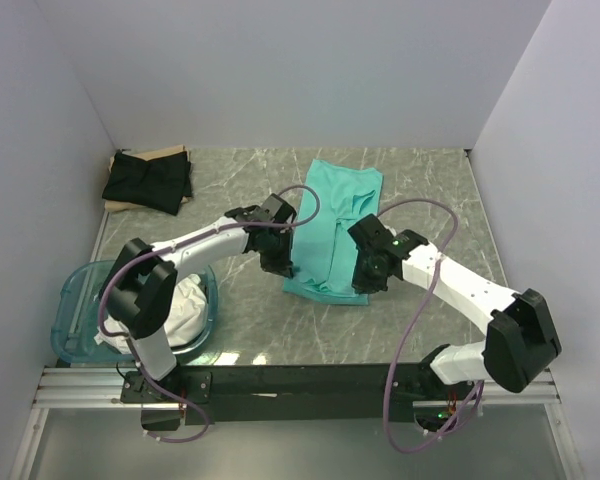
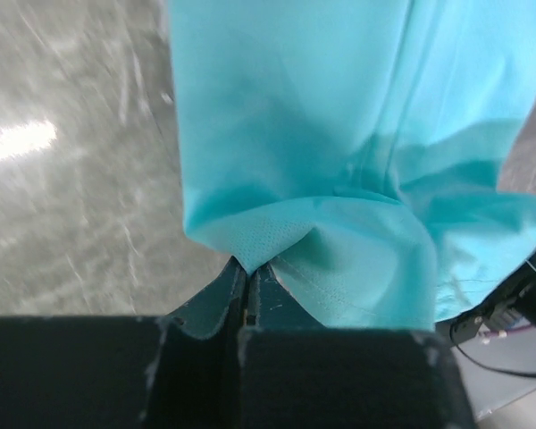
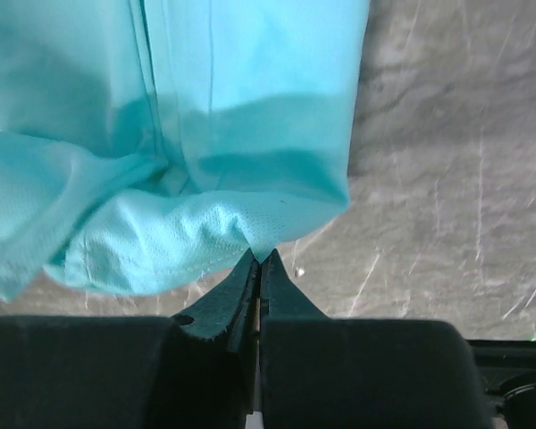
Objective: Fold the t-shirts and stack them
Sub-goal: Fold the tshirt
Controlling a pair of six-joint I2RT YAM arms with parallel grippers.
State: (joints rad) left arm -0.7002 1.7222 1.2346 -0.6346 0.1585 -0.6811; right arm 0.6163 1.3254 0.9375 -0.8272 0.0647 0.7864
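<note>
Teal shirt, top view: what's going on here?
Both arms are on the mint-teal t-shirt, which lies mid-table folded into a long strip. The left gripper and the right gripper are each shut on its near hem, one at each corner. A black t-shirt sits folded on the cardboard sheet at the far left. White t-shirts are bunched in the blue tub at the near left.

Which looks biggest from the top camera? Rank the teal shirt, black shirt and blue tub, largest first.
Largest, not ranked against each other: blue tub and teal shirt. They look roughly alike, and the tub sits nearer the camera and is partly hidden.
Smallest: black shirt, clearly.
</note>
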